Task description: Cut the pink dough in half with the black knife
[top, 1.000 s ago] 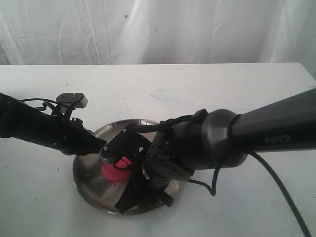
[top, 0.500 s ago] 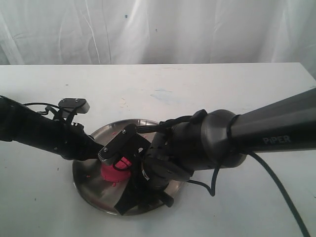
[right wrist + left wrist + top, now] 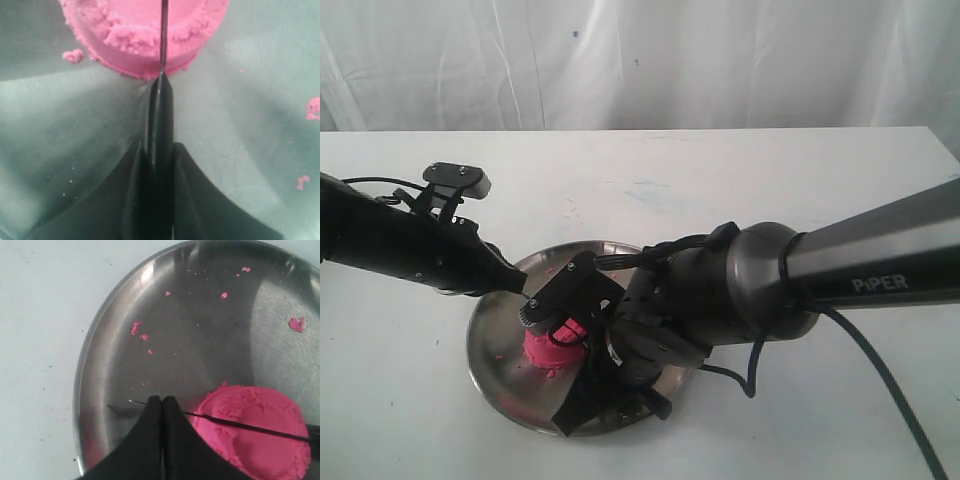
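1. The bright pink, round moulded dough mound (image 3: 255,432) is seen resting whole on the shallow round steel plate (image 3: 125,330), which sits on the white counter (image 3: 740,170).
2. The slim black knife (image 3: 161,120) is pinched by its handle in the right gripper (image 3: 159,165), with the blade laid edge-down across the mound's top, roughly along its middle.
3. The left gripper (image 3: 162,405) is pressed together on the blade, near its tip.
4. The cutting step is judged to be in hand: no parting is visible yet.
5. A steady downward press of the knife to the plate is called for next.
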`<action>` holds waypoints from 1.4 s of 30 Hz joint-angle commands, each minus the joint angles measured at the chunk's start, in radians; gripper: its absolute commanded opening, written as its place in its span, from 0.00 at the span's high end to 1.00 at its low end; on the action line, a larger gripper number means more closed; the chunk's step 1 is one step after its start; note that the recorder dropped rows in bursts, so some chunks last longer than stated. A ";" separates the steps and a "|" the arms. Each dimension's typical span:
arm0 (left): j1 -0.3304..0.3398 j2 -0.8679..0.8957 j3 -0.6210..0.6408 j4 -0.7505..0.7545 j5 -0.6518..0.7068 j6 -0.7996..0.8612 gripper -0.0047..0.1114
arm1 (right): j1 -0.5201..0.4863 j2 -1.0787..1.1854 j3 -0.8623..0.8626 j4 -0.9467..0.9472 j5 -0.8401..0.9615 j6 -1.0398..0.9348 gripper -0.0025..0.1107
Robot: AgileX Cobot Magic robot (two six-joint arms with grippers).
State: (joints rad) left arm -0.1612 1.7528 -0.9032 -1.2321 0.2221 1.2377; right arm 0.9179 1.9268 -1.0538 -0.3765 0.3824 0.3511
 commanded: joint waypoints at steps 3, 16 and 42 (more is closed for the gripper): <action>-0.001 0.015 0.005 -0.037 0.007 -0.011 0.96 | -0.001 0.020 0.007 0.017 0.023 -0.014 0.98; -0.001 0.042 -0.030 -0.071 0.030 -0.001 0.96 | -0.001 0.020 0.007 0.017 0.023 -0.014 0.98; -0.001 0.143 -0.075 -0.080 0.106 0.000 0.96 | -0.001 0.020 -0.038 0.017 0.121 -0.036 0.98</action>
State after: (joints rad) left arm -0.1612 1.8955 -0.9729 -1.3101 0.2858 1.2342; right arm 0.9179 1.9348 -1.0910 -0.3600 0.4650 0.3392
